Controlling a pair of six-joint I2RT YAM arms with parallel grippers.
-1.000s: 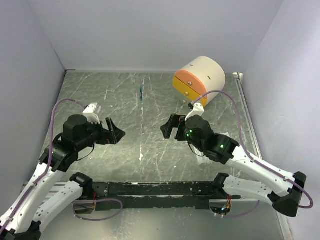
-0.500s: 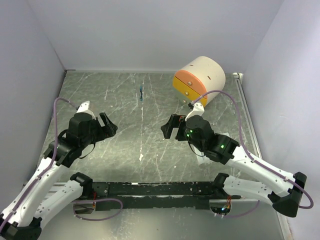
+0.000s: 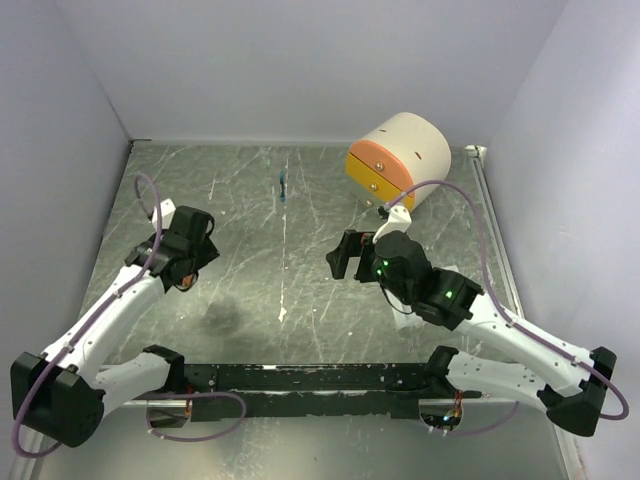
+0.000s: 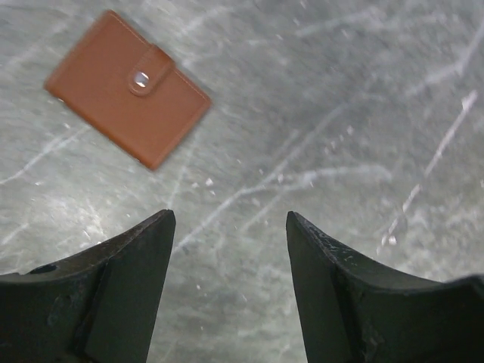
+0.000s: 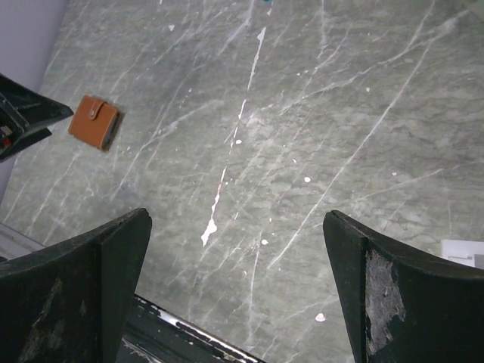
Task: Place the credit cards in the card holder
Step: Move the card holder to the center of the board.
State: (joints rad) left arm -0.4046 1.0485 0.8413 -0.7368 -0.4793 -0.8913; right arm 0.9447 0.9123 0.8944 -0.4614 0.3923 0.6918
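The card holder (image 4: pixel 128 87) lies closed and flat on the surface (image 4: pixel 340 113), its brown flap drawn across the front and the metal snap stud showing on top. In the left wrist view it sits in the upper left of the frame, turned on a diagonal. It is ahead of the left hand (image 4: pixel 229 219) and off to the left of the gap between that hand's fingers; nothing touches it. That hand is released: its two black fingers stand apart with only bare marbled surface between them. In the right wrist view the same holder appears small at the left of the frame, with the tips of the left hand just beside it at the left edge. In the top view the left arm (image 3: pixel 110 310) reaches into the left part of the frame, and the holder cannot be made out there with certainty.

Toward the middle, a thin white streak (image 3: pixel 283 250) runs up the grey-green surface, and a small teal object (image 3: pixel 283 187) lies near its upper end. Right of the middle, the right hand (image 5: pixel 236 218) hangs above the surface, also released, its fingers spread wide with nothing between them. In the upper right of the top view stands a cream drawer box (image 3: pixel 400 160) with an orange front, near the right hand. A pale flat corner (image 5: pixel 463 252) shows at the right edge of the right wrist view; what it is cannot be told.
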